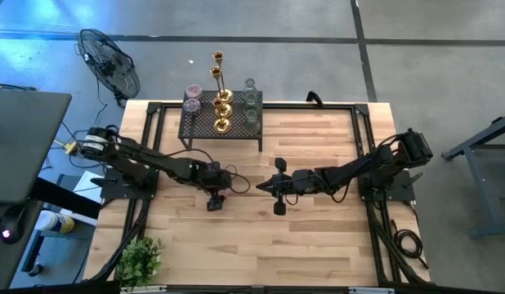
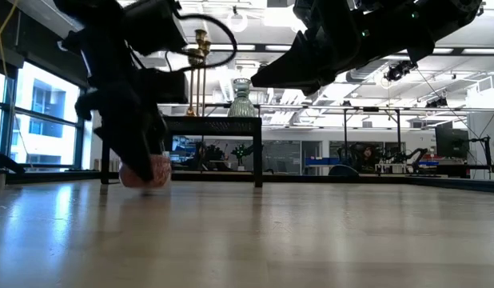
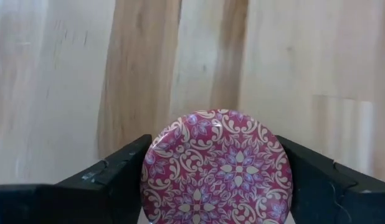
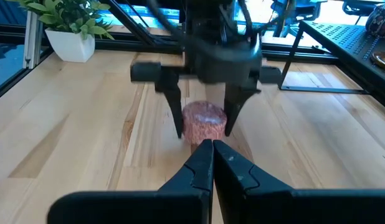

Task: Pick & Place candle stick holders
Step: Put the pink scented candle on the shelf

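A round pink candle holder with a floral top [image 3: 217,165] sits between the fingers of my left gripper [image 1: 217,196] near the middle of the table; it also shows in the right wrist view [image 4: 204,121] and the low view [image 2: 147,172]. My right gripper [image 1: 269,187] is shut and empty, level just right of it, pointing at it. On the black mesh rack [image 1: 221,131] at the far edge stand another pink holder [image 1: 192,96], tall and squat gold candlesticks [image 1: 221,106] and pale-green glass holders [image 1: 251,102]. My left gripper pinches the pink holder's round side wall [image 3: 149,171] between its two fingers [image 4: 175,112], which come from above and point down. The holder stands upright, top up. Its base is at or just above the tabletop; I cannot tell which.
A leafy plant in a white pot [image 1: 140,260] stands at the near left corner. The black frame rails [image 1: 154,131] run along the table's left and right sides. Bare wood [image 1: 261,245] lies near the front edge. A fan [image 1: 109,61] stands off the table.
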Tool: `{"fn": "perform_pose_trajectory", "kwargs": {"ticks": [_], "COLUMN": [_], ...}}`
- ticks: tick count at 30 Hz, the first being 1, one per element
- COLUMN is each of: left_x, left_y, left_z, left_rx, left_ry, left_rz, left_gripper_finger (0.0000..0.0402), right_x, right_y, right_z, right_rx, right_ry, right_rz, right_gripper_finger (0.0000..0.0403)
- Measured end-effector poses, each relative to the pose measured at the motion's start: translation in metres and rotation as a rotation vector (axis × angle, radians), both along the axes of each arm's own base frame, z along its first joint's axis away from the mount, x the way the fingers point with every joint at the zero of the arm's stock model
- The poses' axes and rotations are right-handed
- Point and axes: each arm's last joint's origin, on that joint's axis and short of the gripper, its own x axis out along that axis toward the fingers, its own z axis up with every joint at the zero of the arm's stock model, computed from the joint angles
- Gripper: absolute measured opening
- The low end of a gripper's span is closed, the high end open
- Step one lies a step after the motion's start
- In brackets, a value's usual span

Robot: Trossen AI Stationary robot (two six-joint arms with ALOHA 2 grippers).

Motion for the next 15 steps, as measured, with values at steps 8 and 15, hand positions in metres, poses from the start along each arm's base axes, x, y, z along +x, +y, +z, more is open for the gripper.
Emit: {"fn": "perform_pose_trajectory", "kwargs": {"ticks": [8,15], "left_x": [-0.026,-0.062], "left_y": [0.005,0.034], "left_z": [0.057,0.127], "left_rx": [0.044,0.070], "left_ry": [-0.006,-0.095], "left_rz": [0.055,0.228], "left_gripper_finger": [0.0288,0.0293], "right_x": [0.000,0.000], "right_y": [0.000,0.000], "right_z": [0.000,-0.001], "right_rx": [-0.003,-0.004], "right_ry": [0.002,0.006], "right_rz": [0.001,0.001], "right_gripper_finger": [0.0000,0.0000]}}
